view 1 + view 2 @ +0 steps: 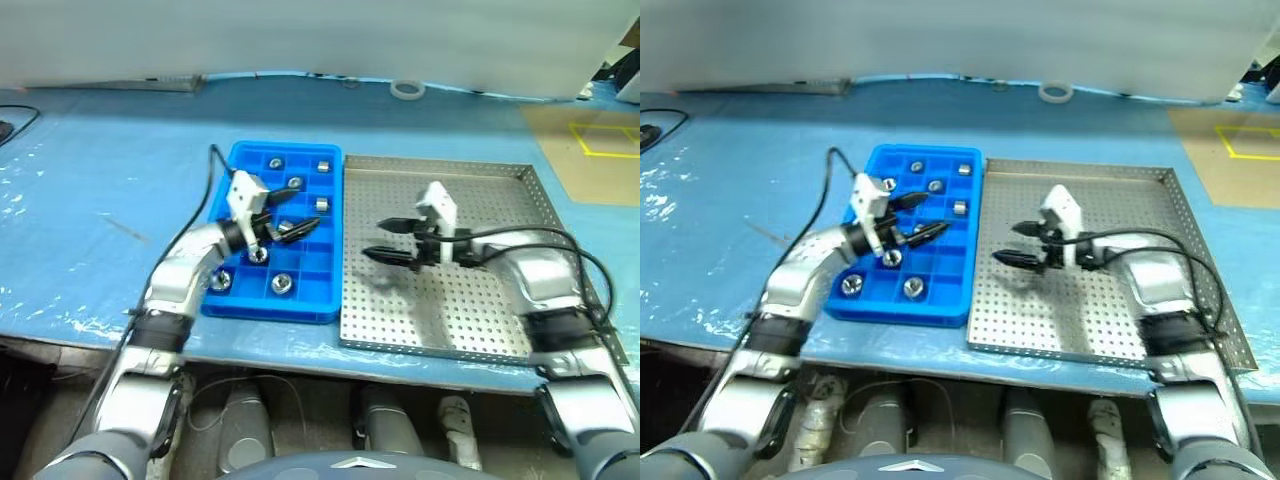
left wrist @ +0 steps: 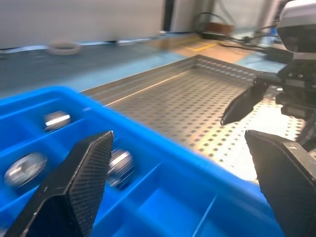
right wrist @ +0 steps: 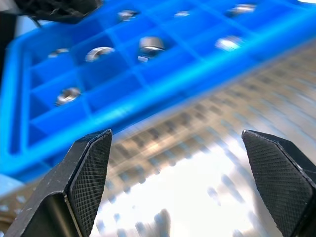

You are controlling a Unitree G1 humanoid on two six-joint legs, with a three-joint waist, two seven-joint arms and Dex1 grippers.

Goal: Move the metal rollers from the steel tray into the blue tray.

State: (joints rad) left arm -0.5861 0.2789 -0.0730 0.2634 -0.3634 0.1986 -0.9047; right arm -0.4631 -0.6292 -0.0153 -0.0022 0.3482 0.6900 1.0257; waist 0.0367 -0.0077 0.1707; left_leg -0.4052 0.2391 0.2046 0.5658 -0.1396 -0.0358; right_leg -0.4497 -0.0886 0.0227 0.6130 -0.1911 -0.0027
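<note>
Worktop: blue-covered table point(image 1: 90, 200), and both trays sit side by side at its near edge, long sides touching.
Blue tray: the blue tray point(image 1: 222, 302) lies on the left, its grid of square compartments facing up.
Steel tray: the steel tray point(image 1: 470, 330) is on the right, its perforated floor bare wherever it can be seen.
Metal rollers: here they are, the metal rollers point(image 1: 282, 284), all inside the blue tray, one per compartment. Three lie along its far end, one more in the middle near the edge shared with the steel tray, two at the near end, and one just under the left fingers.
Left gripper: the left gripper point(image 1: 282, 222) is over the middle of the blue tray, pointing across toward the steel tray, fingers spread wide with nothing between them.
Right gripper: the right gripper point(image 1: 386, 240) is above the left half of the steel tray, aimed at the blue tray, fingers splayed apart and empty. Its tips stand apart from the left gripper's.
Tape ring: a white tape ring point(image 1: 407, 89) rests at the far edge of the worktop, well apart from both trays.
</note>
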